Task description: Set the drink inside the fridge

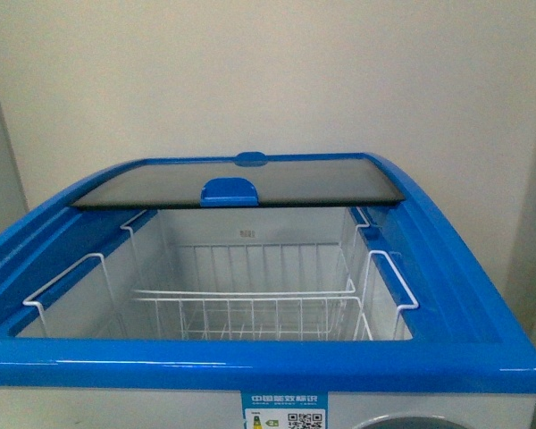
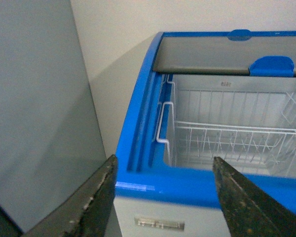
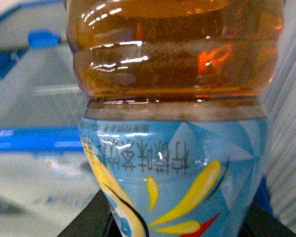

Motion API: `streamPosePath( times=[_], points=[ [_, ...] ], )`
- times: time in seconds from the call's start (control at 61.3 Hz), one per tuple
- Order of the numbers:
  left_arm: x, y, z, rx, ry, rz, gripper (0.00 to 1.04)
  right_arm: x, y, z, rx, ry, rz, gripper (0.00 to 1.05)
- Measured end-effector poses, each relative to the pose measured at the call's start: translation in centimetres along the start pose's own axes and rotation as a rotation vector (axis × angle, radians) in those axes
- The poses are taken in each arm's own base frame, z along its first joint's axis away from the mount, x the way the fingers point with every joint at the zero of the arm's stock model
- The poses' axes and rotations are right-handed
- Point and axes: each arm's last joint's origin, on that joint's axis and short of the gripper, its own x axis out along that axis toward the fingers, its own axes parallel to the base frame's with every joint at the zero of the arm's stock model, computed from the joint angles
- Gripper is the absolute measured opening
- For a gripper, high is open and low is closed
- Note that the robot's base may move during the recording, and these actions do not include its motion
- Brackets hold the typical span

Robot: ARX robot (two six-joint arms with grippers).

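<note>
The fridge [image 1: 250, 362] is a white chest cooler with a blue rim, right in front of me. Its glass lid [image 1: 241, 183] with a blue handle [image 1: 230, 190] is slid to the back, so the inside with white wire baskets [image 1: 250, 313] lies open. Neither arm shows in the front view. In the right wrist view the drink [image 3: 175, 98] fills the frame: amber liquid above a light-blue label. My right gripper [image 3: 177, 224] is shut on it. My left gripper [image 2: 163, 197] is open and empty, before the fridge's front left corner [image 2: 138, 182].
A tall grey cabinet side [image 2: 34, 108] stands close to the left of the fridge. A pale wall [image 1: 268, 80] rises behind it. The fridge also shows blurred behind the bottle in the right wrist view [image 3: 34, 138].
</note>
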Motion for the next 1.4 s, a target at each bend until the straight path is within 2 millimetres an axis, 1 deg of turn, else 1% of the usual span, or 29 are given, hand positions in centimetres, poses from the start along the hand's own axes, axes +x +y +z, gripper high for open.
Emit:
streamPosePath(
  times=[0.016, 0.065, 0.082, 0.114, 0.147, 0.196, 0.277, 0.293, 0.326, 0.375, 0.424, 0.473, 0.505, 0.522, 0.554, 0.571, 0.587, 0.636, 0.668, 0.766, 0.832, 0.864, 0.946, 1.027, 1.19, 1.255, 1.321, 1.37, 1.402],
  points=[
    [-0.8, 0.0, -0.7, -0.01, -0.007, 0.001, 0.57, 0.0, -0.1, 0.0, 0.016, 0.048, 0.021, 0.37],
    [-1.7, 0.0, -1.4, -0.019, -0.022, -0.004, 0.52, -0.1, -0.2, 0.2, 0.029, 0.089, 0.035, 0.37],
    [-2.1, 0.0, -1.6, -0.024, -0.031, -0.009, 0.49, -0.1, -0.2, 0.3, 0.03, 0.102, 0.04, 0.37],
    [-2.3, -0.1, -1.9, -0.028, -0.036, -0.01, 0.45, -0.1, -0.2, 0.5, 0.024, 0.105, 0.043, 0.37],
    [-2.7, -0.1, -2.3, -0.035, -0.043, -0.009, 0.38, 0.3, 0.1, 1.3, 0.005, 0.097, 0.065, 0.37],
    [-3.1, -0.1, -2.7, -0.041, -0.049, -0.008, 0.27, 1.4, 0.6, 3.4, -0.06, 0.04, 0.083, 0.37],
    [-3.5, -0.1, -3.4, -0.045, -0.053, -0.011, 0.1, 4.1, 2.4, 7.8, -0.247, -0.079, 0.166, 0.37],
    [-3.6, -0.1, -3.5, -0.046, -0.053, -0.01, 0.08, 4.4, 2.6, 8.2, -0.268, -0.088, 0.177, 0.37],
    [-3.8, -0.1, -3.8, -0.051, -0.05, -0.01, 0.02, 5.8, 3.6, 9.7, -0.355, -0.107, 0.222, 0.37],
    [-4.0, -0.1, -4.1, -0.05, -0.05, -0.01, 0.03, 8.5, 5.2, 11.1, -0.487, -0.09, 0.273, 0.37],
    [-4.2, -0.2, -4.4, -0.05, -0.05, -0.009, 0.03, 11.5, 6.9, 11.5, -0.654, -0.04, 0.314, 0.37],
    [-4.4, -0.2, -4.7, -0.05, -0.051, -0.011, 0.03, 14.8, 8.4, 11.0, -0.798, 0.045, 0.357, 0.37],
    [-4.6, -0.2, -4.8, -0.05, -0.052, -0.012, 0.03, 17.4, 9.4, 10.1, -0.891, 0.11, 0.4, 0.37],
    [-4.6, -0.2, -4.9, -0.05, -0.052, -0.011, 0.03, 18.0, 9.6, 9.9, -0.914, 0.128, 0.403, 0.37],
    [-4.7, -0.2, -5.0, -0.051, -0.05, -0.008, 0.03, 20.4, 10.2, 8.8, -1.013, 0.189, 0.415, 0.37],
    [-4.7, -0.2, -5.1, -0.051, -0.05, -0.008, 0.03, 21.0, 10.4, 8.5, -1.031, 0.203, 0.422, 0.37],
    [-4.8, -0.2, -5.2, -0.051, -0.048, -0.008, 0.03, 22.0, 10.7, 8.0, -1.057, 0.228, 0.436, 0.37],
    [-4.9, -0.2, -5.3, -0.051, -0.048, -0.008, 0.03, 23.3, 11.1, 7.5, -1.104, 0.253, 0.461, 0.37],
    [-5.0, -0.2, -5.4, -0.051, -0.048, -0.008, 0.03, 24.5, 11.6, 7.0, -1.161, 0.269, 0.471, 0.37],
    [-5.2, -0.2, -5.6, -0.05, -0.05, -0.009, 0.03, 26.5, 12.8, 6.2, -1.262, 0.269, 0.498, 0.37],
    [-5.3, -0.2, -5.7, -0.051, -0.05, -0.008, 0.03, 27.2, 13.5, 5.9, -1.314, 0.251, 0.508, 0.37],
    [-5.4, -0.2, -5.8, -0.051, -0.051, -0.009, 0.03, 27.9, 14.2, 5.5, -1.353, 0.232, 0.523, 0.37],
    [-5.6, -0.2, -5.9, -0.051, -0.053, -0.008, 0.03, 29.6, 16.2, 4.1, -1.436, 0.197, 0.58, 0.37],
    [-5.7, -0.2, -6.5, -0.051, -0.063, -0.008, 0.03, 30.7, 17.1, 2.7, -1.472, 0.208, 0.619, 0.37],
    [-5.9, -0.2, -6.5, -0.051, -0.067, -0.008, 0.03, 32.9, 17.6, 0.0, -1.511, 0.236, 0.656, 0.37],
    [-6.0, -0.2, -6.5, -0.051, -0.067, -0.006, 0.03, 33.4, 17.7, -0.2, -1.498, 0.211, 0.677, 0.36],
    [-6.2, -0.3, -6.6, -0.051, -0.067, -0.011, 0.03, 34.5, 18.2, 0.1, -1.523, 0.152, 0.622, 0.36],
    [-6.3, -0.2, -6.6, -0.052, -0.066, -0.008, 0.03, 35.5, 18.2, -0.4, -1.531, 0.136, 0.612, 0.36],
    [-6.5, -0.2, -6.7, -0.052, -0.06, -0.007, 0.03, 36.3, 18.1, -1.2, -1.547, 0.143, 0.604, 0.36]
  ],
)
